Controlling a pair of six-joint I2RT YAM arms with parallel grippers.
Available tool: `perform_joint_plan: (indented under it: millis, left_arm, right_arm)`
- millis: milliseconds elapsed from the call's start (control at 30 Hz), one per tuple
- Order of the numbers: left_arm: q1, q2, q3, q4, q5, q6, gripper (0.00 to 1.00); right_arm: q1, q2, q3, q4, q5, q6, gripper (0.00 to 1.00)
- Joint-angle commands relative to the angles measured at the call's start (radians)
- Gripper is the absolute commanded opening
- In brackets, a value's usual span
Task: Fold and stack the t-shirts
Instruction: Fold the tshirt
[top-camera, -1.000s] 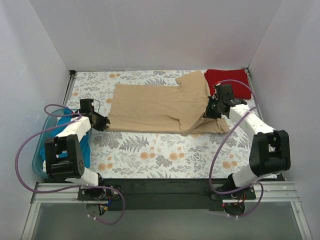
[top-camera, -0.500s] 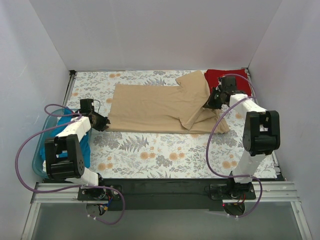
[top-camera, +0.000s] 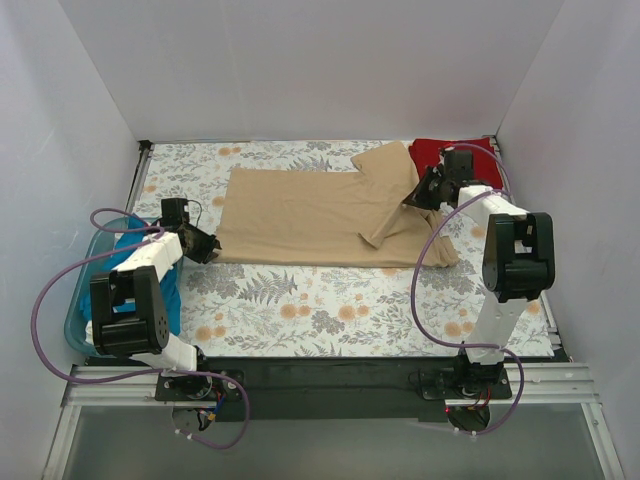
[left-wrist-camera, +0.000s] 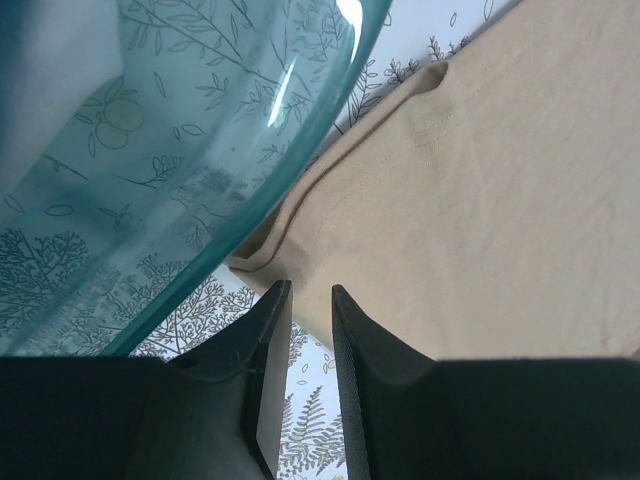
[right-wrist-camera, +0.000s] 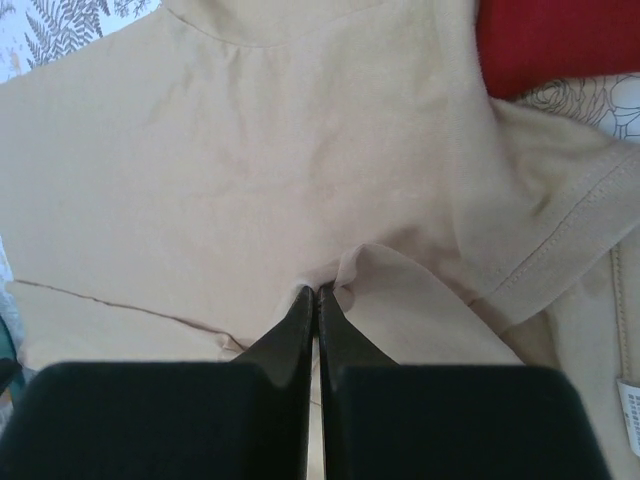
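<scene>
The tan t-shirt lies spread on the floral tablecloth mid-frame in the top view, long axis left to right, hem at the left, collar at the right. The right gripper is pinched closed on a fold of it by the right-hand sleeve, near the dark red t-shirt in the upper right corner. The left gripper sits at the lower left hem corner, jaws a narrow gap apart with nothing between them, the hem just beyond its tips. Judging by this, the held fold must soon be let go close to where it is now, at the right. A teal t-shirt lies in the light blue tub at lower left.
</scene>
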Motion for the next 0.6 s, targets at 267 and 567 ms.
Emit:
perform_joint_plan:
  millis: [267, 567]
  left_arm:
    - [-0.004, 0.001, -0.008, 0.0, -0.018, 0.007, 0.21]
    - [-0.004, 0.007, -0.022, 0.0, -0.021, 0.001, 0.21]
  right_arm:
    - [-0.035, -0.02, -0.046, 0.116, 0.036, 0.136, 0.01]
    - [-0.058, -0.001, -0.093, 0.213, 0.032, 0.232, 0.01]
